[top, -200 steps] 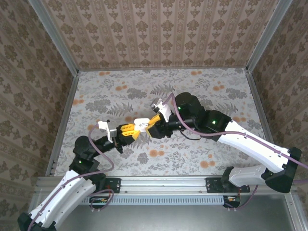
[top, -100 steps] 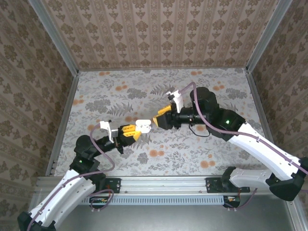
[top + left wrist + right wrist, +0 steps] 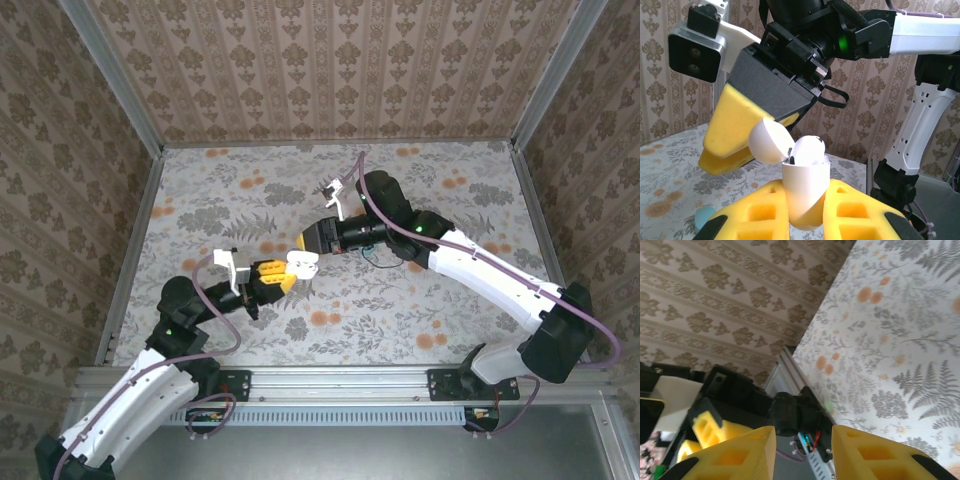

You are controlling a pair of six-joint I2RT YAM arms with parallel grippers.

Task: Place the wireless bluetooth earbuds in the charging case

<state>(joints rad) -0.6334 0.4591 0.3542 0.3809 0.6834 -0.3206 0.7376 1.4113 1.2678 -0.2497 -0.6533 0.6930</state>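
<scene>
Okay, my left claw (image 3: 280, 274) is clenched on the white case (image 3: 805, 192), left of centre in the overhead frame and bottom centre on the left wrist camera. The lid (image 3: 767, 142) is flipped open to the left, and one white bud (image 3: 808, 148) sits in the case's mouth, its top poking above the rim. My right claw (image 3: 306, 241) is just above-right of it, one yellow finger (image 3: 732, 132) right by the lid. On its own camera the fingers stand apart, nothing between them.

Left hand (image 3: 284, 273) reaches forward, clamped on the charging case (image 3: 804, 186); right arm folds back toward it, right hand (image 3: 309, 240) slightly parted.
</scene>
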